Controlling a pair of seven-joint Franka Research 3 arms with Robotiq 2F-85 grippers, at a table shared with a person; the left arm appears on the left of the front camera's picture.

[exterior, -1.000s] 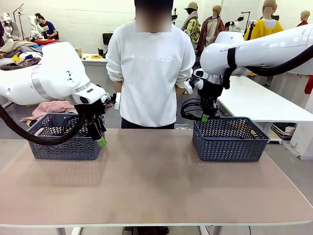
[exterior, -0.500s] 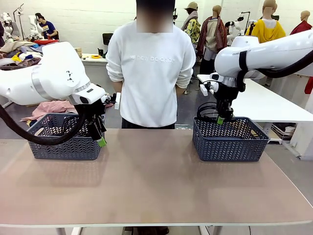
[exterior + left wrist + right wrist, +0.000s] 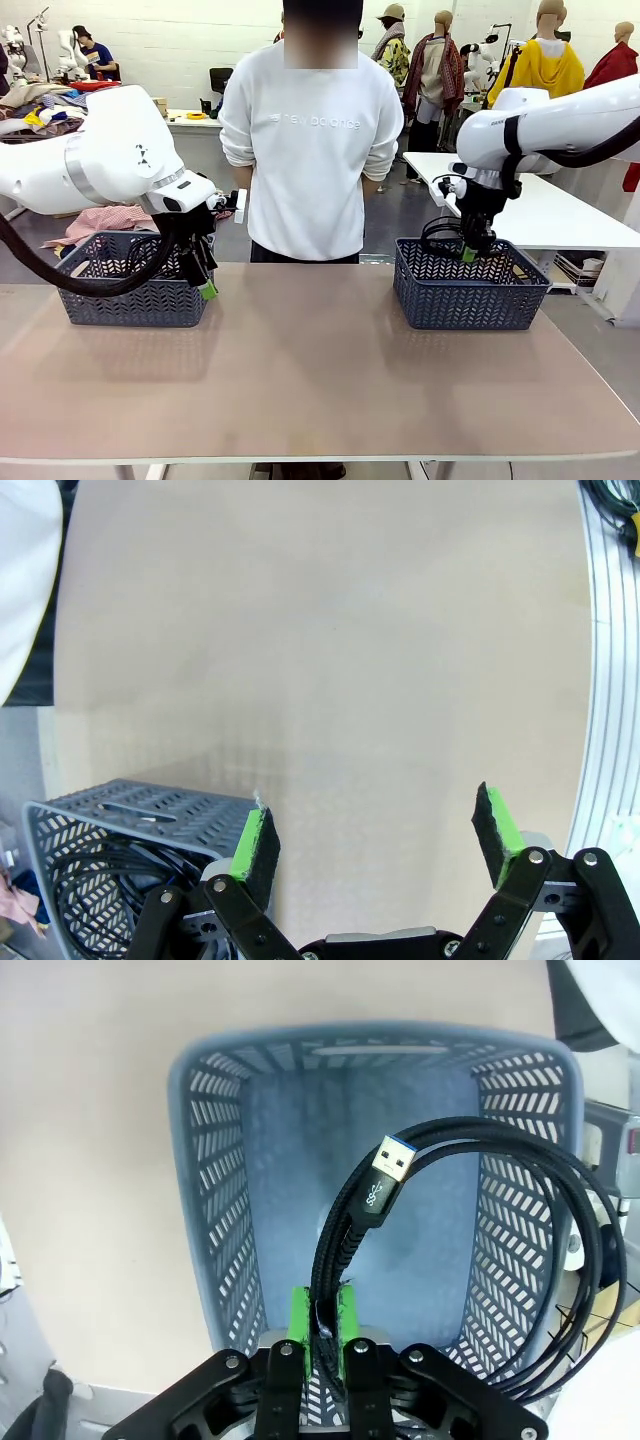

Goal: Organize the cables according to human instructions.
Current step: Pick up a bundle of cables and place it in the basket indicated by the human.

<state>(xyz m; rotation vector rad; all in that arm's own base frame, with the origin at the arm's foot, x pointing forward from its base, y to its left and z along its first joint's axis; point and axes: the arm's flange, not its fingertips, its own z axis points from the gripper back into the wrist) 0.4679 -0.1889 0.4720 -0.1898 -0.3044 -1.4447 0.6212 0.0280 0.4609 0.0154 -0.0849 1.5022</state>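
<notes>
Now the right claw [image 3: 468,254] hangs over the right-hand grey-blue plastic lattice basket [image 3: 468,290], its green pads [image 3: 298,1328] pinched tight on a coiled black braided cable [image 3: 560,1250]. From the right wrist view, that cable loops out wide above the basket's open mouth, and its silver USB plug with a blue tongue [image 3: 385,1172] points up and away from the fingers. The loop dangles just above the basket rim in the front view, not yet resting inside.

Over on the other side, the left claw [image 3: 203,277] hangs well above the table by the near right corner of the left-hand grey-blue lattice basket [image 3: 120,300], jaws spread wide with nothing between them; the left wrist view shows bare tan table [image 3: 320,680] through the gap. More thin black cables [image 3: 95,895] lie heaped inside that left basket.

A person in a white sweatshirt [image 3: 310,150] stands at the far edge of the table between the two baskets, arms tucked behind the back.
</notes>
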